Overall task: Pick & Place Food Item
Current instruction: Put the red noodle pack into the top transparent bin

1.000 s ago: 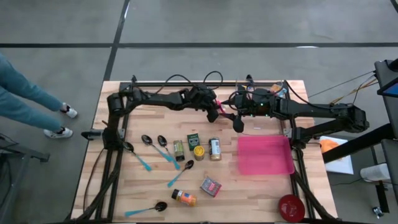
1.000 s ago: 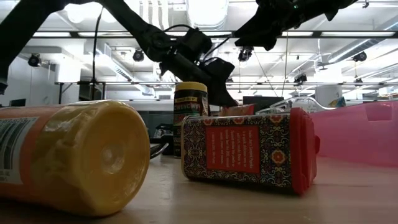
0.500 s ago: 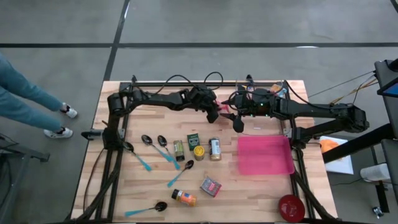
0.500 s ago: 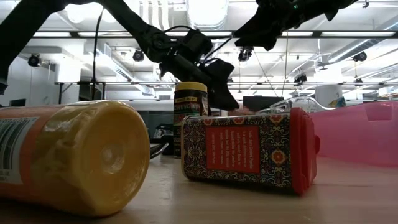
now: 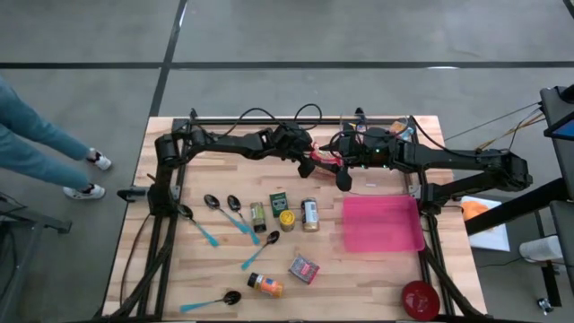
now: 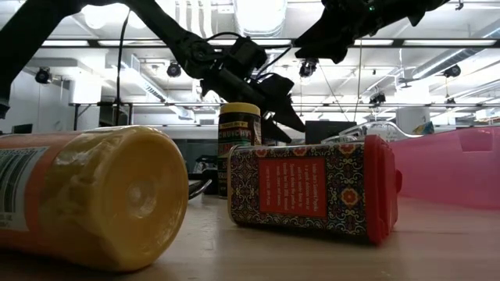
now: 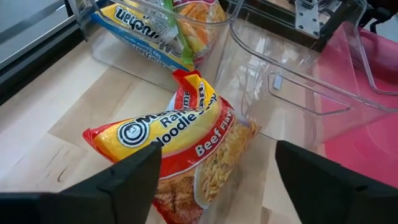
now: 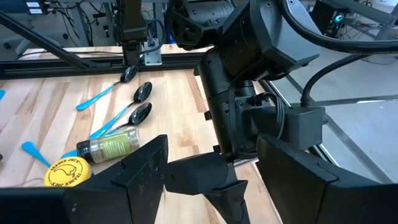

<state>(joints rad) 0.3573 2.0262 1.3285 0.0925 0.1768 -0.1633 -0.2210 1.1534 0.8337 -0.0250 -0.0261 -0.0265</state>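
Note:
A red and yellow ramen noodle packet (image 7: 180, 143) lies flat on the wooden table near its far edge; in the high view only a red bit of the packet (image 5: 324, 159) shows. My left gripper (image 7: 217, 149) (image 5: 309, 164) (image 6: 283, 115) hangs open just above it, slanting down, one finger on either side of the packet. I see no finger touching it. My right gripper (image 5: 343, 182) (image 8: 212, 142) stands open and holds nothing, higher up beside the left one, toward the table's right.
A clear plastic bin (image 7: 273, 68) with more noodle packets (image 7: 149, 25) lies just beyond the packet. A pink tray (image 5: 383, 224) sits at the right. Jars, a patterned box (image 5: 303, 268), an orange bottle (image 5: 265, 285), spoons (image 5: 224, 211) and a red bowl (image 5: 420, 299) fill the near half.
My left gripper has opened in place, from shut to wide open. The arms have kept still.

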